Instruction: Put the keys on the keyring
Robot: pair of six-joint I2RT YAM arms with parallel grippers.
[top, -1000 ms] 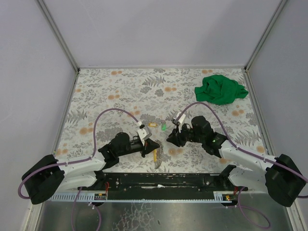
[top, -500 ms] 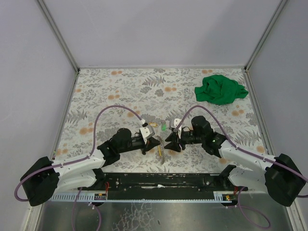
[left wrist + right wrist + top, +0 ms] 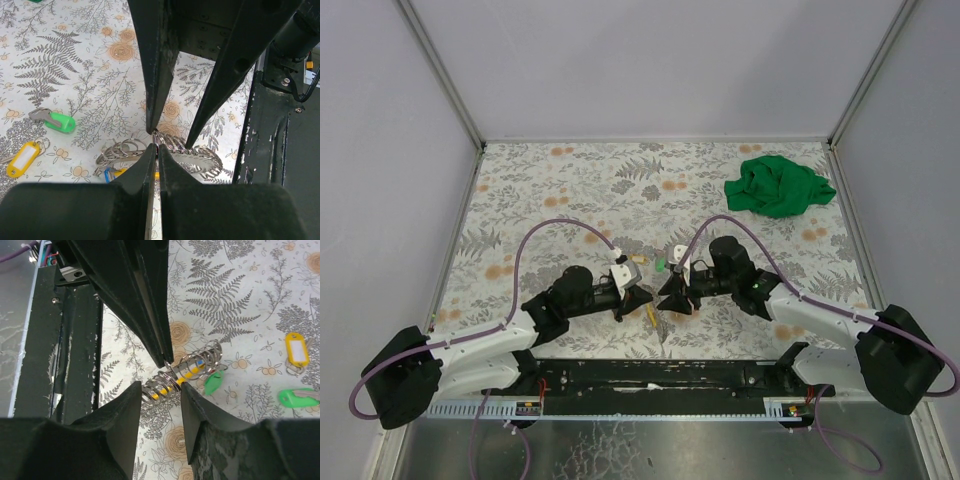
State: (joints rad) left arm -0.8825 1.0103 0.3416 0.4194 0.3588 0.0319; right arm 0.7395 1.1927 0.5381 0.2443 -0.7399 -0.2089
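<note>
The keyring is a bunch of silvery wire rings with blue and yellow tags, low between both arms. My left gripper is shut on one ring of it. My right gripper is open, and its fingers straddle the coil of rings from the other side. In the right wrist view my left gripper comes down from above onto the coil. A green tag lies against the rings. The keys lie loose on the table just beyond: a yellow-tagged one and a green-tagged one.
A crumpled green cloth lies at the back right of the floral table. The black mounting rail runs along the near edge, on the near side of both grippers. Grey walls close in the table on three sides.
My right gripper has moved left up to the keyring and its jaws have widened. My left gripper has shifted slightly right, still shut on the ring.
</note>
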